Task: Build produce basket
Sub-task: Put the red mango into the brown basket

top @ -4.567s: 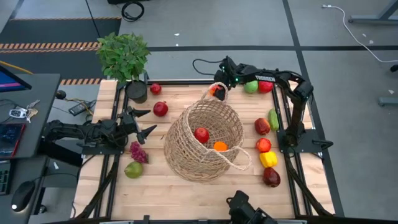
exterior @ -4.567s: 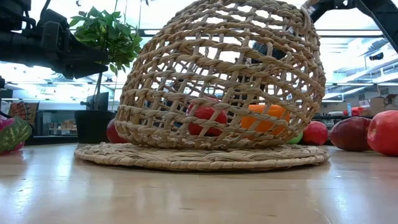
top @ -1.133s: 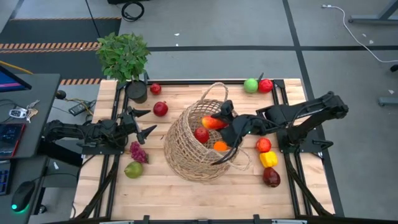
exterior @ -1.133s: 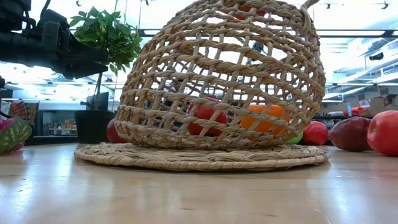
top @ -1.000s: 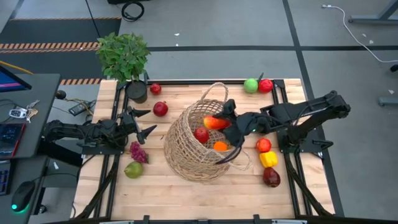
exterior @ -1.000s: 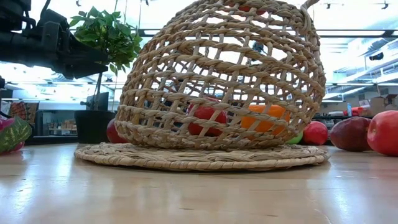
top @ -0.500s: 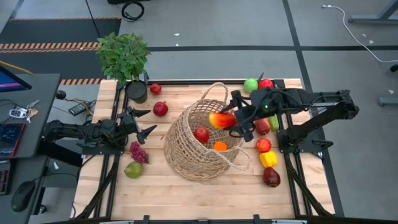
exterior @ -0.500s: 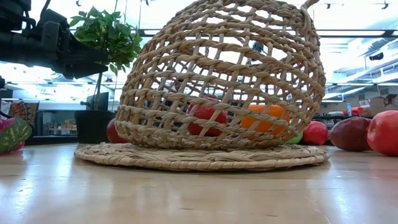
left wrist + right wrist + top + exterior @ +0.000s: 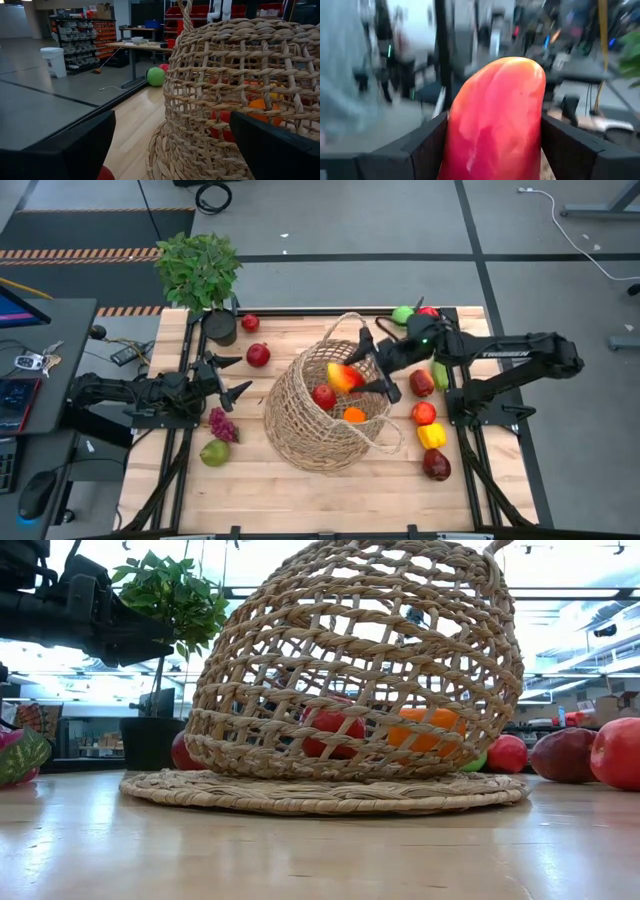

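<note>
The tan wicker basket [image 9: 325, 410] lies tilted on the wooden table, its mouth turned up and toward the far right. Inside it sit a red fruit [image 9: 323, 396] and an orange one [image 9: 354, 415]. My right gripper [image 9: 368, 368] hangs over the basket's mouth, shut on a red-and-yellow fruit [image 9: 344, 376]. My left gripper [image 9: 232, 375] waits open at the table's left, pointing at the basket's wall [image 9: 235, 100]. More produce lies loose on both sides of the basket. My right gripper pinches the red-and-yellow fruit between its two fingers, one on each long side [image 9: 457, 145]. The fingers [image 9: 420, 150] come in level from the table's right. The fruit is lifted clear, above the basket's mouth, and its rounded end sticks out past the fingertips.
Right of the basket lie a green apple [image 9: 403, 315], a cucumber [image 9: 440, 372], red fruits [image 9: 424, 413], a yellow pepper [image 9: 431, 435] and a dark red fruit [image 9: 436, 465]. On the left are a pomegranate [image 9: 258, 355], grapes [image 9: 220, 423] and a pear [image 9: 214, 452]. A potted plant [image 9: 198, 270] stands at the far left corner.
My right arm has swung away from the table's far edge and its wrist has rolled, so the fingers now reach the basket's mouth from the right instead of from the far side. The red-and-yellow fruit has stayed in the hold, now over the mouth.
</note>
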